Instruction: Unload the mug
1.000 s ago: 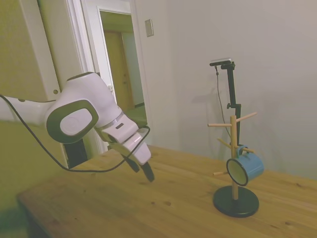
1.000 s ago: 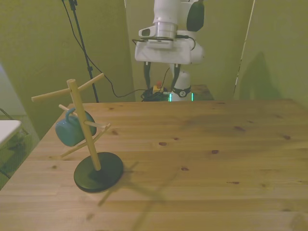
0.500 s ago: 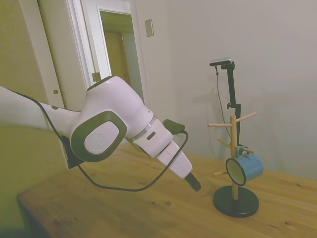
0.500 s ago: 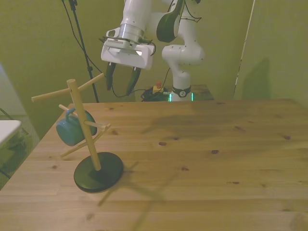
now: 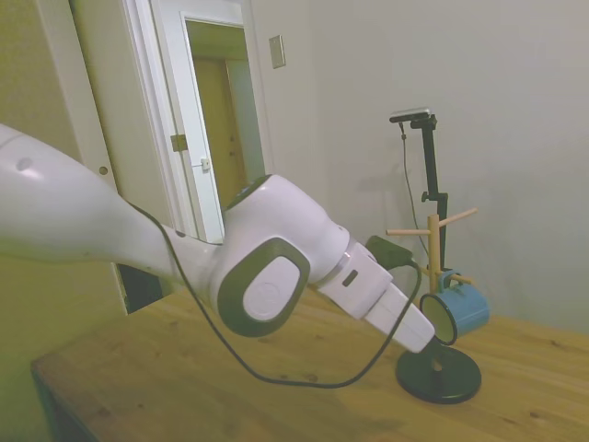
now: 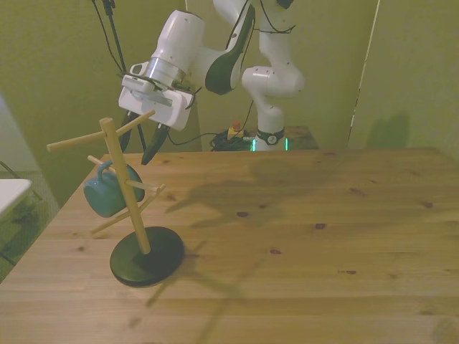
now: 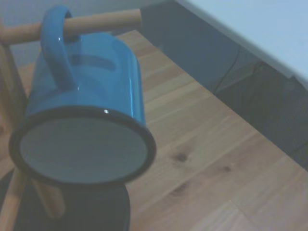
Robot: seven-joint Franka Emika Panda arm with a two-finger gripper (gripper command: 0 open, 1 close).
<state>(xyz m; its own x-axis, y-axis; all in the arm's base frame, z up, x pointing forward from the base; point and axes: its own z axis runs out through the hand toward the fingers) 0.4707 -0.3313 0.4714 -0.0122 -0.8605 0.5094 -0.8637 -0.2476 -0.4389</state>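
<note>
The blue-teal mug hangs by its loop handle on a lower peg of a wooden mug tree, with its open mouth tilted down and outward. The side view shows the mug on the tree above the dark round base. Up close in the wrist view, the mug shows its white inside and dark rim, with the handle over the peg. My gripper is open and holds nothing. It hovers just behind the tree's top pegs, above and beyond the mug, without touching it.
The tree stands near the table's corner at the front view's left, on a black disc base. Its upper pegs stick out sideways close to my fingers. The wooden tabletop stretches toward the front view's right.
The arm has swung toward the front view's left and come close to the mug tree. The fingers stay open. The mug has not moved.
</note>
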